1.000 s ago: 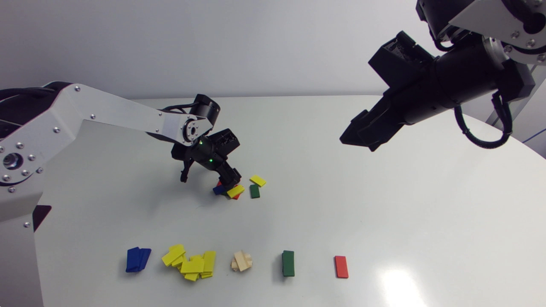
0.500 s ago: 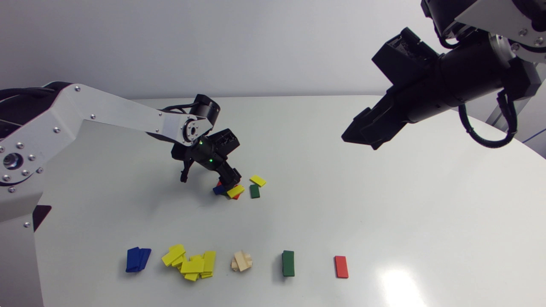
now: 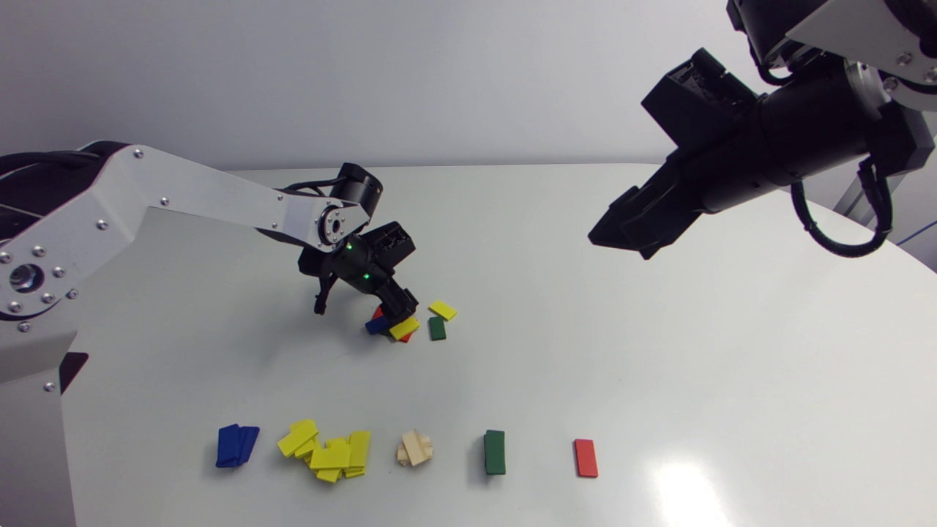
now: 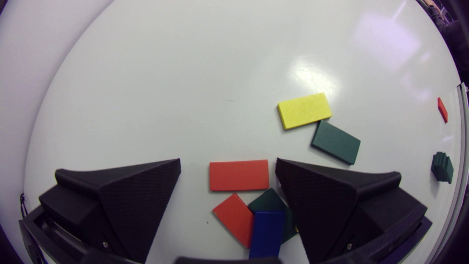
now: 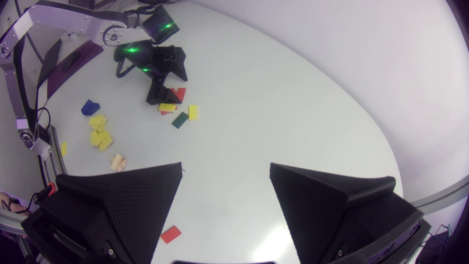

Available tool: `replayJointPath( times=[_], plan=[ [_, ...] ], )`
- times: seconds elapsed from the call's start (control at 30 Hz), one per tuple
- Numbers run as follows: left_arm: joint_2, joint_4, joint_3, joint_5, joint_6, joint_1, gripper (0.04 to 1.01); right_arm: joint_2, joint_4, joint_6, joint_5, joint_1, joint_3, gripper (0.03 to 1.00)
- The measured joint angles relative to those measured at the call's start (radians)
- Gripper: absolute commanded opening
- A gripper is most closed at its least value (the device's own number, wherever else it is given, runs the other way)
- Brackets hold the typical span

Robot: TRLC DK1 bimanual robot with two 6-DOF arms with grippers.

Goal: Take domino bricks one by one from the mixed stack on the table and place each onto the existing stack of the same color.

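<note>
The mixed pile (image 3: 395, 326) lies mid-table, and my left gripper (image 3: 397, 309) stands low over it, open. In the left wrist view, the left gripper (image 4: 228, 161) has a flat red brick (image 4: 239, 175) between its fingers, apart from both. Beside that brick lie a second red brick (image 4: 234, 219), a blue brick (image 4: 266, 233) and a dark green brick (image 4: 271, 201). A yellow brick (image 3: 404, 327) lies on the pile's near side. My right gripper (image 3: 618, 234) hangs open and empty high over the table's right side.
A loose yellow brick (image 4: 304, 110) and green brick (image 4: 335, 142) lie just beyond the pile. Along the front edge sit the blue stack (image 3: 236, 445), yellow heap (image 3: 327, 454), wooden stack (image 3: 415, 448), green stack (image 3: 494, 451) and a single red brick (image 3: 585, 457).
My left arm has edged a little to the right over the pile. The right arm has drawn back slightly to the right. No brick has moved.
</note>
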Motion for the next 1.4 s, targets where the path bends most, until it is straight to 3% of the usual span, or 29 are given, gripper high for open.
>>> replayJointPath(
  times=[0.1, 0.27, 0.33, 0.73, 0.9, 1.4],
  plan=[
    [0.005, -0.011, 0.01, 0.001, -0.001, -0.001, 0.825, -0.002, 0.0, 0.0, 0.0, -0.004, -0.002, 0.838],
    [0.01, -0.029, 0.019, 0.008, -0.001, -0.001, 0.607, -0.004, 0.0, 0.0, 0.0, -0.005, -0.002, 0.838],
    [0.015, -0.037, 0.026, 0.019, -0.002, -0.001, 0.595, -0.005, 0.0, 0.0, 0.0, -0.005, -0.002, 0.838],
    [0.03, -0.064, 0.048, 0.031, -0.002, 0.0, 0.587, -0.021, 0.0, 0.0, 0.0, -0.005, -0.003, 0.838],
    [0.036, -0.081, 0.062, 0.039, -0.003, 0.009, 0.698, -0.023, 0.0, 0.0, 0.0, -0.005, -0.008, 0.838],
    [0.058, -0.132, 0.101, 0.05, -0.023, 0.027, 0.687, -0.023, 0.0, -0.001, 0.0, -0.005, -0.008, 0.838]
  ],
)
